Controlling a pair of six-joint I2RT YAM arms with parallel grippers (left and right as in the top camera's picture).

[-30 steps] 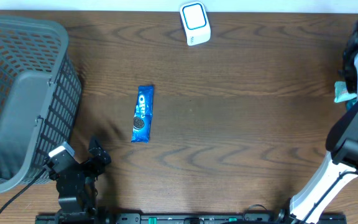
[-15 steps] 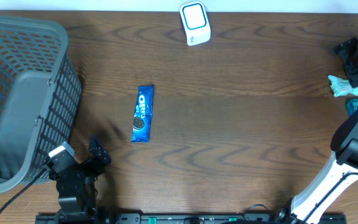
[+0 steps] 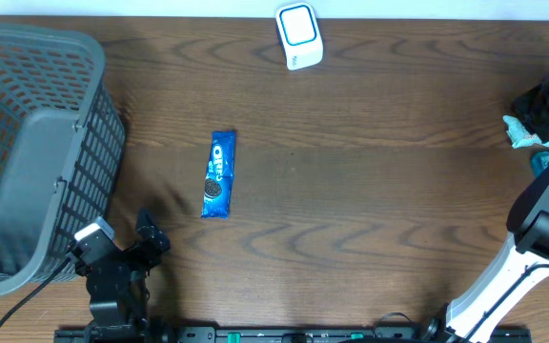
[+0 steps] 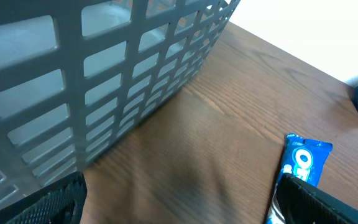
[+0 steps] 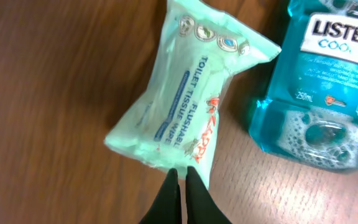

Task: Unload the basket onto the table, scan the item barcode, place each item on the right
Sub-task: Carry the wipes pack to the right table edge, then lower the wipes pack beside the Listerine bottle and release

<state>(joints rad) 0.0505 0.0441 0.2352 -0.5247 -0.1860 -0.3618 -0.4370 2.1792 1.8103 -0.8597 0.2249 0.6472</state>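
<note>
A pale green tissue wipe pack [image 5: 188, 93] lies at the table's far right edge [image 3: 518, 131]. My right gripper [image 5: 181, 174] is shut, its two black tips just above the pack's near seam; in the overhead view it [image 3: 532, 110] sits just above the pack. A blue Oreo pack [image 3: 219, 174] lies left of the table's centre, and it shows at the right of the left wrist view [image 4: 303, 163]. The white barcode scanner [image 3: 299, 36] stands at the back edge. My left gripper [image 3: 122, 240] is open near the front left with nothing between its fingers [image 4: 42, 202].
A grey slatted basket [image 3: 27, 152] fills the left side, and its wall [image 4: 104, 74] rises close in front of the left gripper. A blue Listerine mouthwash bottle [image 5: 319, 81] lies right beside the tissue pack.
The right gripper shut above the tissue pack. The pack has shifted slightly toward the back. The left arm and the Oreo pack have not moved.
</note>
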